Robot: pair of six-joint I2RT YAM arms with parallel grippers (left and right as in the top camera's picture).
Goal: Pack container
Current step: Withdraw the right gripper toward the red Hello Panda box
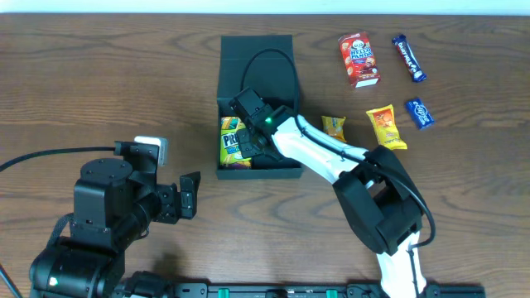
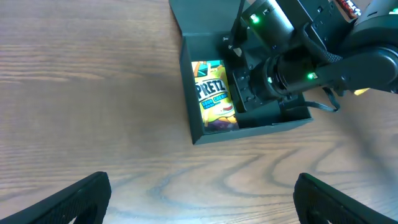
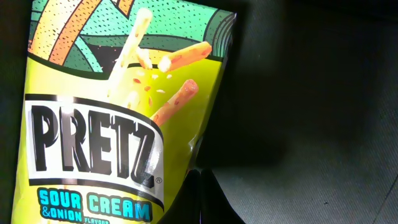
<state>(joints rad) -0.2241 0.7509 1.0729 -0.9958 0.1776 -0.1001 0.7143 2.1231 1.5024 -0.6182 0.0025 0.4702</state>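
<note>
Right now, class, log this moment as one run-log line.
container: open, Pretz bag inside | right claw: shut, inside container | left claw: open, outside it

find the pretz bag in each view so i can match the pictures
overhead: pretz bag lies in the left side of the container, just left of centre.
left wrist: pretz bag is near the middle, against the container's left wall.
right wrist: pretz bag fills the left half, close up.
shared landmark: the black container; its dark floor is right of the bag.
</note>
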